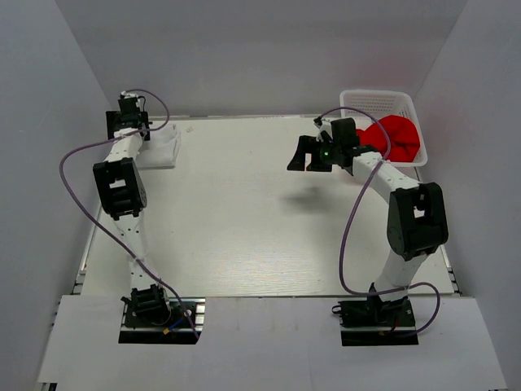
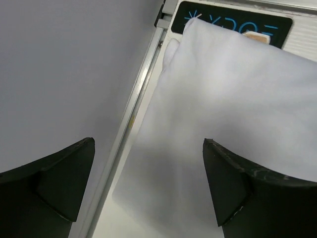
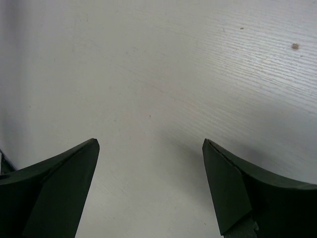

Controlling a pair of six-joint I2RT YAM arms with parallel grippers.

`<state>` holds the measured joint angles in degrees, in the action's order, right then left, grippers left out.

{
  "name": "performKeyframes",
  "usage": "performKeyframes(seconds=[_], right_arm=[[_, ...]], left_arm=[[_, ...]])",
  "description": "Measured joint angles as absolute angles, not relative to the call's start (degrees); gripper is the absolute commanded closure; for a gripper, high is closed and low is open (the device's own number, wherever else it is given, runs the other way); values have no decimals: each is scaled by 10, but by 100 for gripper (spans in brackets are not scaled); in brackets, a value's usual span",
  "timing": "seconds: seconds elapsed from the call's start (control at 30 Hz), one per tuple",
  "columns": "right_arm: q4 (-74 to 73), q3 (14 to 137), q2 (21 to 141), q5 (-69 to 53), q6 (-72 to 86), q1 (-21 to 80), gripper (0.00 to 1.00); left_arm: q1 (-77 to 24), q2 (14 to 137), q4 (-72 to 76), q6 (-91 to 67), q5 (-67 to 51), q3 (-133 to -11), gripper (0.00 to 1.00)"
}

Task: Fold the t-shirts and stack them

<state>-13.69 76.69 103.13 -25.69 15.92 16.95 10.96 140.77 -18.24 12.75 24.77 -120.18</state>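
Observation:
The white t-shirt (image 1: 163, 147) lies folded at the table's far left corner. It fills the left wrist view (image 2: 223, 99), its edge along the table's side rail. My left gripper (image 1: 129, 114) hangs over that corner, open and empty (image 2: 148, 148), just above the shirt's near end. The red t-shirt (image 1: 396, 136) lies crumpled in the white lattice basket (image 1: 376, 98) at the far right. My right gripper (image 1: 304, 159) is left of the basket, above bare table, open and empty (image 3: 151, 146).
A grey wall runs close along the left table edge (image 2: 133, 114). A black label (image 2: 233, 20) sits on the table beyond the white shirt. The basket stands against the right wall. Purple cables loop off both arms.

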Motion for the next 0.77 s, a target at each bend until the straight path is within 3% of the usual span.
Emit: performKeyframes(seconds=[0.23,0.37,0.53,0.63,0.77], right_arm=[[-81,660,946,-236,161,170,9],[-37,582,903,-239,176,170,9],[20,444,817,-231,201,170,9],[33,398,763,-224,209,170,9],[66,364,713,-217,220,171,9]], left_arm=[[85,1176,-192,28,166,-1018,0],[28,991,-118,-57,100,-829,0],[-112,788,-3,-158,11,-538,0],[-170,726,-4,-197,-24,-437,0],[-198,682,-18,-226,-19,-397,0]])
